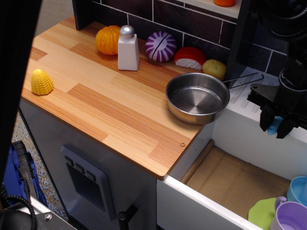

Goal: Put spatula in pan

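Your jaws pinch the spatula (275,125) just right of the pan (197,98), so you must lift it left over the rim

One pan (197,97), one spatula (275,125), two cups (298,189), one salt shaker (128,48).

Wooden counter (110,103), dark tiled wall (192,21) (light grout), speckled floor (21,132).
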`<state>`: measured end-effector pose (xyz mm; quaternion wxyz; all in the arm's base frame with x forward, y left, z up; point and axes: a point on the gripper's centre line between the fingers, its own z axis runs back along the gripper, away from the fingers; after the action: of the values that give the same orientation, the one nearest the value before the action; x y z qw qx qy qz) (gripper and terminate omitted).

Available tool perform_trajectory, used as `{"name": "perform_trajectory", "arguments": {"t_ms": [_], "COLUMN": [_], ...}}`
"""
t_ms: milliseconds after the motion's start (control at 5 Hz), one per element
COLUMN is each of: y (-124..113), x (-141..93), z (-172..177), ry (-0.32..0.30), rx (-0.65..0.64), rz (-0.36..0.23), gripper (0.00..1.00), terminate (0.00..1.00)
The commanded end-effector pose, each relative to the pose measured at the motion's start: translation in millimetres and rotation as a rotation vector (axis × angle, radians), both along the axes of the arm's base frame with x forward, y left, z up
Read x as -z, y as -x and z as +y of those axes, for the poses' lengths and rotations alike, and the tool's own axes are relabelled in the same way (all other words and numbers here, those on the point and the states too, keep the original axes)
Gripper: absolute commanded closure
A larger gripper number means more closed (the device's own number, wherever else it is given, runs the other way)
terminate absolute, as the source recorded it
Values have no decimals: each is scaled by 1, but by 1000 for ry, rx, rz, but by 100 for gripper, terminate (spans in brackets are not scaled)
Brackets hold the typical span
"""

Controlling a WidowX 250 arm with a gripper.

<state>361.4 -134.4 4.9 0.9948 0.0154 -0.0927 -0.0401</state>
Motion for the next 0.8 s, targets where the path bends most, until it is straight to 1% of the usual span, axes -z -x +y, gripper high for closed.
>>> {"name": "perform_trajectory", "arguments": {"t_ms": [0,200,400,600], "y": [8,21,37,56], "x": [-38,-52,-73,-90], "z": [7,10,13,17], "ry": [-26,-2,-11,-55], "rx": [-14,-69,-126,-201], "rz": [15,104,170,197], "gripper": [100,100,100,100], "terminate": [0,0,0,0]}}
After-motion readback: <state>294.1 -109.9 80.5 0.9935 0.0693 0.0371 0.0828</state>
